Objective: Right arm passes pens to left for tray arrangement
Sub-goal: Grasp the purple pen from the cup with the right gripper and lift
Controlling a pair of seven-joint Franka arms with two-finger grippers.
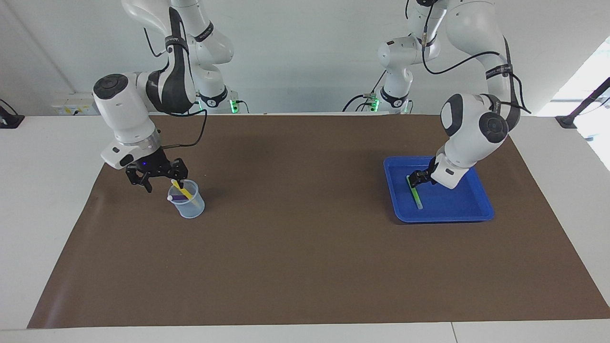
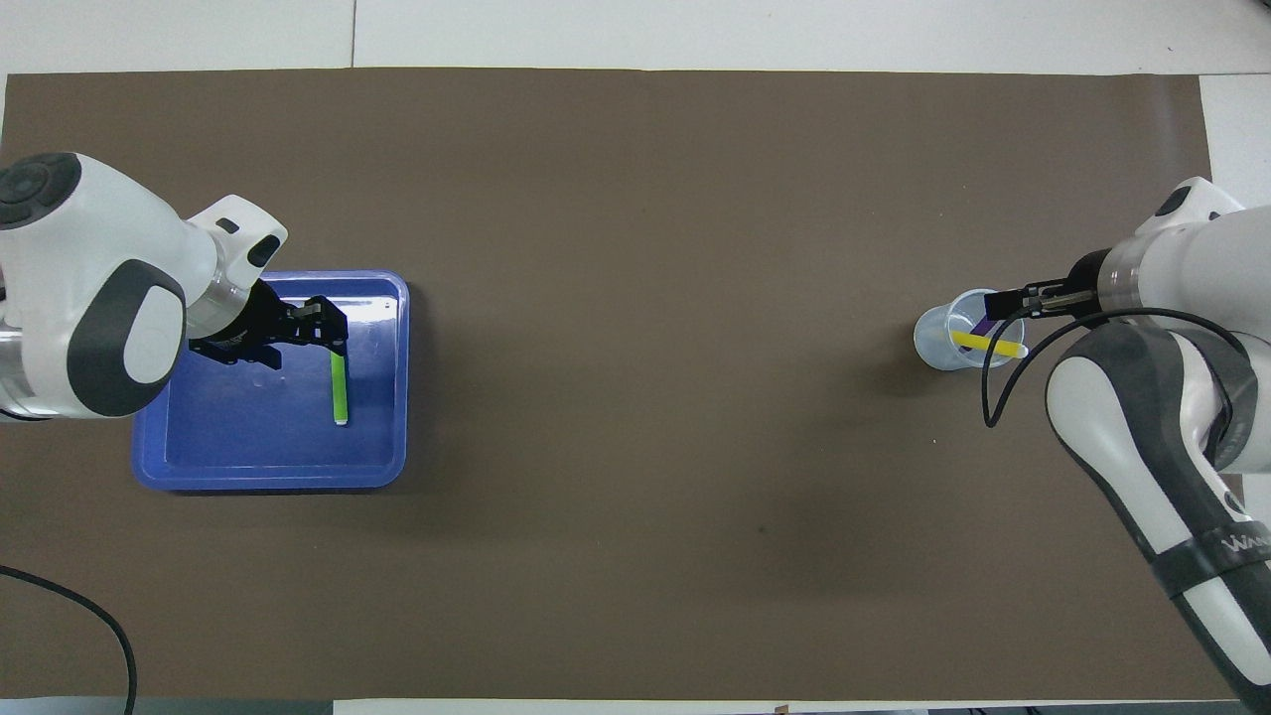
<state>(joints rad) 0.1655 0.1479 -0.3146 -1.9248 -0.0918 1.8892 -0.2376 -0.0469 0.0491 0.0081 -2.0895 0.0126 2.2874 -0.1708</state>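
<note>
Right jaws spread over cup, left jaws, state unclear, over pen in tray

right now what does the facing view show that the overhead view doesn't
Only the facing view shows both arm bases, the wall, and the height of each claw: the right claw hangs open just above the cup, beside the yellow pen; the left claw is low at the green pen.

Only the overhead view shows into the cup from above, the purple pen crossing the yellow pen.

Both show the green pen lying in the blue tray on the brown mat.
</note>
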